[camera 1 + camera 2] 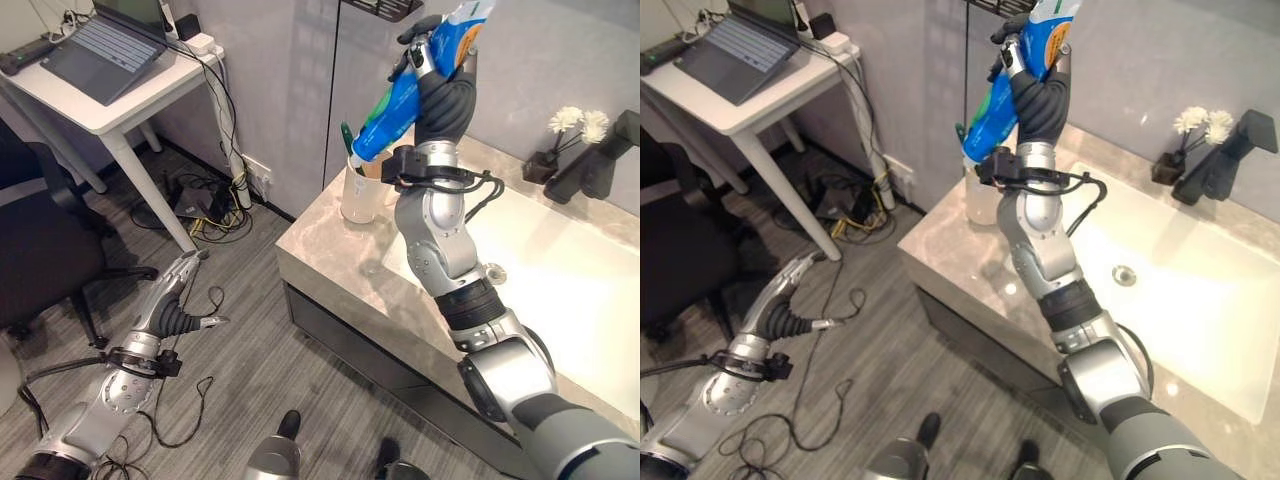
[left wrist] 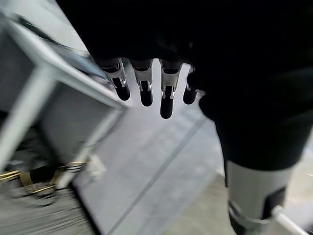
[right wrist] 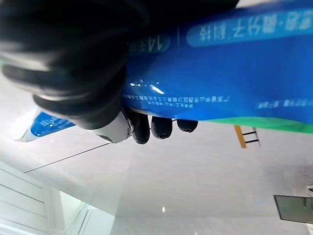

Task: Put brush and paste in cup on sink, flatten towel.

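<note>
My right hand (image 1: 440, 70) is raised above the counter's left end, shut on a blue and green toothpaste tube (image 1: 395, 110). The tube slants down, its green lower end just over a white cup (image 1: 360, 190) on the marble counter (image 1: 330, 250). A green brush tip (image 1: 347, 135) sticks up out of the cup. In the right wrist view the fingers (image 3: 151, 128) curl round the tube (image 3: 234, 93). My left hand (image 1: 170, 305) hangs low over the floor at the left, fingers (image 2: 146, 90) straight and holding nothing.
A white sink basin (image 1: 560, 290) lies right of the cup, with a black tap (image 1: 595, 165) and a small vase of white flowers (image 1: 565, 135) behind it. At the left stand a white desk with a laptop (image 1: 105, 50), a black chair (image 1: 45, 250) and floor cables (image 1: 205, 205).
</note>
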Robot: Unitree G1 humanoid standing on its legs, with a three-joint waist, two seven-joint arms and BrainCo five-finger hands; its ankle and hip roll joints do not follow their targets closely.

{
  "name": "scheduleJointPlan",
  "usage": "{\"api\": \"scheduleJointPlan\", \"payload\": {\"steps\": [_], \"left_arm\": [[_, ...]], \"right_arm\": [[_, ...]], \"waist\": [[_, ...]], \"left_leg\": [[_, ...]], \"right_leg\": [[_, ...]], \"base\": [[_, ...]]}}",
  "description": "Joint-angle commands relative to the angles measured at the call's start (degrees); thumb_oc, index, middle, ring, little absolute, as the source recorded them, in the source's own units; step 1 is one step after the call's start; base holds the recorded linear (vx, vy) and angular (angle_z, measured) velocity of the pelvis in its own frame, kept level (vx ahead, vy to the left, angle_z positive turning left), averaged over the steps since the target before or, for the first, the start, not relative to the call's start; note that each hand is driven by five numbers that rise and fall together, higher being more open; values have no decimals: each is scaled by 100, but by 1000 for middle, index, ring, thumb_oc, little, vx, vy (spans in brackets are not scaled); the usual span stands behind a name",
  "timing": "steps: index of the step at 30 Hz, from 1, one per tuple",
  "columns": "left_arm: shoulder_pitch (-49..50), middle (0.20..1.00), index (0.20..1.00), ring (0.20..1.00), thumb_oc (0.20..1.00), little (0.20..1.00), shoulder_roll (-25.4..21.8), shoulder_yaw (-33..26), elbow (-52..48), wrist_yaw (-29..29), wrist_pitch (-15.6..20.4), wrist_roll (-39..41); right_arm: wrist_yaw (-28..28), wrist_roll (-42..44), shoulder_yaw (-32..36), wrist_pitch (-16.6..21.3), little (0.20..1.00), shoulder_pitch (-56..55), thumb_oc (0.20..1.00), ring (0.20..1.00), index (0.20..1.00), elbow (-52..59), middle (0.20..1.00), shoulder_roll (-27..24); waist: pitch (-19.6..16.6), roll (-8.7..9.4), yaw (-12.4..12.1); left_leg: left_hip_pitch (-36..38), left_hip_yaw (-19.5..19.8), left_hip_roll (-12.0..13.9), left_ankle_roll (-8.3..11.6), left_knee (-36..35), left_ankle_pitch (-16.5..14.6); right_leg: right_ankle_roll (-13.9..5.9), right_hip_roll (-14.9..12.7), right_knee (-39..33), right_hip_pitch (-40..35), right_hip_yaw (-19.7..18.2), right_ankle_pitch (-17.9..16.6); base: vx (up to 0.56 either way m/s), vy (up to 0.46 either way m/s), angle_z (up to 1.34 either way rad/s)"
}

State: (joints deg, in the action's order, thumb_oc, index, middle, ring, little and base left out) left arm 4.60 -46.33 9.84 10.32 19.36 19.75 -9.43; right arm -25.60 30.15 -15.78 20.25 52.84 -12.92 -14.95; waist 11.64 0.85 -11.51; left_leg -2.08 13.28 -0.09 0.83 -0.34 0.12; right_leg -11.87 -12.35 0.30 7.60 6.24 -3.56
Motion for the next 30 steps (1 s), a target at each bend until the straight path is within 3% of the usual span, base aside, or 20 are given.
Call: {"api": "scheduleJointPlan", "payload": {"steps": [1,5,12,30], "left_arm": [[319,1000,1000,1000,1000,1000,-295,-27,-150,-129,58,-70],[389,1000,1000,1000,1000,1000,-187,32,339,-138,-26,-161],[264,1000,1000,1000,1000,1000,193,325,1380,-180,-245,-247],[112,1000,1000,1000,1000,1000,704,392,1917,-29,-453,-208]], "right_arm": [[14,-289,322,349,200,727,200,200,200,186,200,-329],[34,-242,272,358,200,718,200,200,200,180,200,-330],[135,-237,34,250,200,776,200,200,200,27,200,-416],[263,-139,-229,202,200,708,200,200,200,148,200,-271]], "waist": [[-224,298,-75],[-274,325,-52],[-245,385,39],[-197,527,152]], "left_leg": [[390,-254,-611,-245,130,-553],[356,-238,-584,-238,113,-558],[231,-207,-374,-133,28,-512],[284,-288,-221,-87,-283,-386]], "right_leg": [[-122,-235,140,309,-127,-879],[-138,-169,117,285,-135,-910],[-18,39,93,268,-48,-645],[26,163,-117,150,-119,-593]], "base": [[15,-70,90],[25,-87,25],[10,-92,-8],[4,-9,0]]}}
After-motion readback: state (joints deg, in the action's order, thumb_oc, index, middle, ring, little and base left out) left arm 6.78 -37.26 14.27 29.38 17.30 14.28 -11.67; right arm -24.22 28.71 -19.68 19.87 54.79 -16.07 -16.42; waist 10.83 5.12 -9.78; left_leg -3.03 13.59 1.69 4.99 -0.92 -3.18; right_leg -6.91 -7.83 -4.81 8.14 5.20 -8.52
